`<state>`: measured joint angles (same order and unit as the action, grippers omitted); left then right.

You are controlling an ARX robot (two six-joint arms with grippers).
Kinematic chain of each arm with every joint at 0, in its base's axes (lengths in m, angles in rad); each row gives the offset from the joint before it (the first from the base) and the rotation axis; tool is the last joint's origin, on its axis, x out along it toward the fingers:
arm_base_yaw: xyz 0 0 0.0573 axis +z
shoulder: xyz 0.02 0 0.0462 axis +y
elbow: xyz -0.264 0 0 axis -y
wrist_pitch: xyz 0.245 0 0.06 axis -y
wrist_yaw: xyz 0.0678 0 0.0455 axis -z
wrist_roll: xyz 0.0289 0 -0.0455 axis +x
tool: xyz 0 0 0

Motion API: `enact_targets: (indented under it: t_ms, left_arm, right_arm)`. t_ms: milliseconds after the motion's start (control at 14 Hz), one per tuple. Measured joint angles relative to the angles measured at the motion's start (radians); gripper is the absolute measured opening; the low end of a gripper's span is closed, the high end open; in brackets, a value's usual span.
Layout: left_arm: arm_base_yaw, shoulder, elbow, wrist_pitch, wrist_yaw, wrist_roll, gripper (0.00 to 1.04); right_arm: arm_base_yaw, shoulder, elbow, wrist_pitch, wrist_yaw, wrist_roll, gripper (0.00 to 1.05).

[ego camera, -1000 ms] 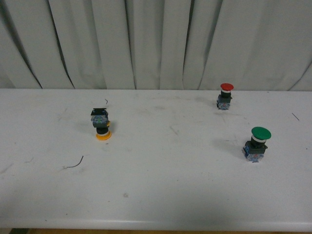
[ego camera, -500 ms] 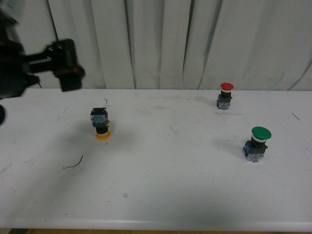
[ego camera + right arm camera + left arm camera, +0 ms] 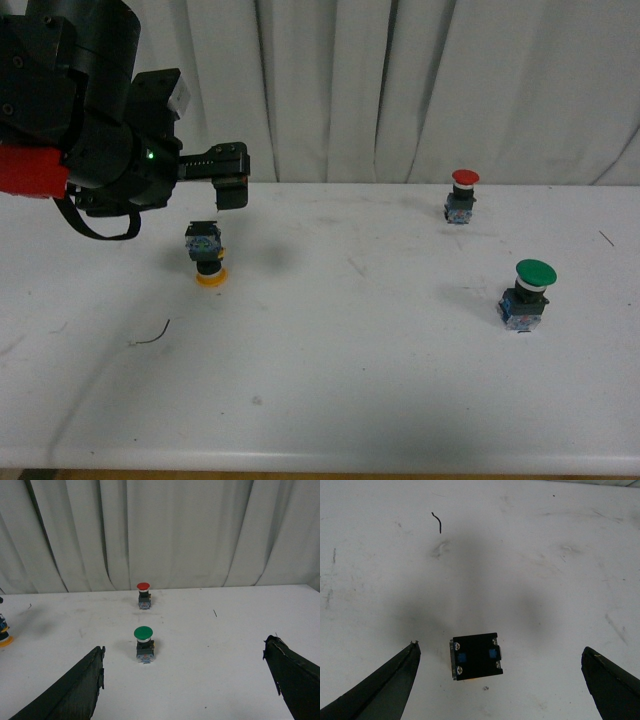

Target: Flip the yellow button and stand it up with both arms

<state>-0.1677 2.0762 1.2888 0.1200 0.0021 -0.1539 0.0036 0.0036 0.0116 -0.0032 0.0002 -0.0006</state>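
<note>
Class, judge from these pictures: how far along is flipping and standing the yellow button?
Done: nothing; the yellow button rests cap-down on the table. In hand: the left gripper hovers over it, jaws open, not touching. Left: grasp, flip, stand it; the right gripper is open and apart from it.

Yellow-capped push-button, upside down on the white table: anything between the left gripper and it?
Nothing visible. The open left gripper hangs above the yellow-capped push-button, whose blue-and-black base faces up between the fingers in the left wrist view. Only bare white table surrounds it; a thin black wire scrap lies apart.
</note>
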Motion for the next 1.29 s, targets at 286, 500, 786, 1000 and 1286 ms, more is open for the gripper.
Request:
enact_targets:
  t_ms: [286, 500, 786, 1000, 1286]
  left_arm:
    - [-0.001, 0.072, 0.106, -0.115, -0.027, 0.003, 0.98]
    - [-0.006, 0.131, 0.124, -0.138, -0.055, 0.006, 0.98]
    - [-0.005, 0.162, 0.15, -0.106, -0.083, 0.042, 0.98]
    - [-0.001, 0.174, 0.15, -0.1, -0.092, 0.084, 0.98]
    - [0.0, 0.175, 0.15, -0.103, -0.084, 0.084, 0.98]
  right_arm:
    - [0.0, 0.0, 0.0, 0.0, 0.0, 0.0, 0.98]
    - [0.0, 0.0, 0.0, 0.0, 0.0, 0.0, 0.98]
    - [0.0, 0.0, 0.0, 0.0, 0.0, 0.0, 0.98]
    - [0.0, 0.0, 0.0, 0.0, 0.0, 0.0, 0.98]
    - [0.0, 0.0, 0.0, 0.0, 0.0, 0.0, 0.98]
